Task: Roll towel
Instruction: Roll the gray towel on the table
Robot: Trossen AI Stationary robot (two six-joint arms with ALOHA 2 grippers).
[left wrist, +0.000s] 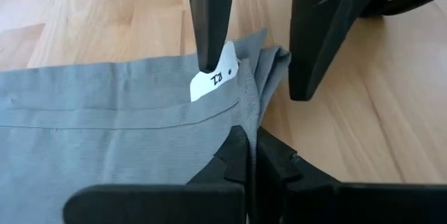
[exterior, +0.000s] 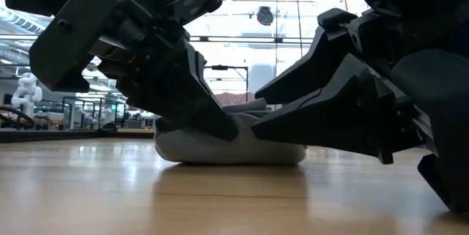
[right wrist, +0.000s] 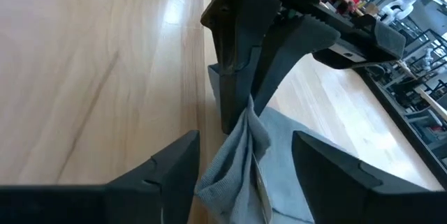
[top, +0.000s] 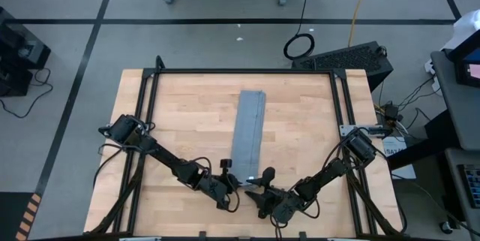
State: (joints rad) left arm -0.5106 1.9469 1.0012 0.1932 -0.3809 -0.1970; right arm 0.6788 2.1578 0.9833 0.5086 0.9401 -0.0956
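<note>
The towel lay as a long narrow strip in the middle of the table. It ran from near the far edge toward the near edge, so it could be rolled along its length from the near end.

Both grippers were at this near end, close to the near edge of the table. The left gripper was closed and pinched the towel's near edge, next to the small white label. This grip was probably there to lift the edge and keep the layers together for the first turn.

The right gripper stood open. Its two fingers were on either side of the raised fold of cloth and did not press it. I judged that it was placed to take the other part of this edge.
</note>
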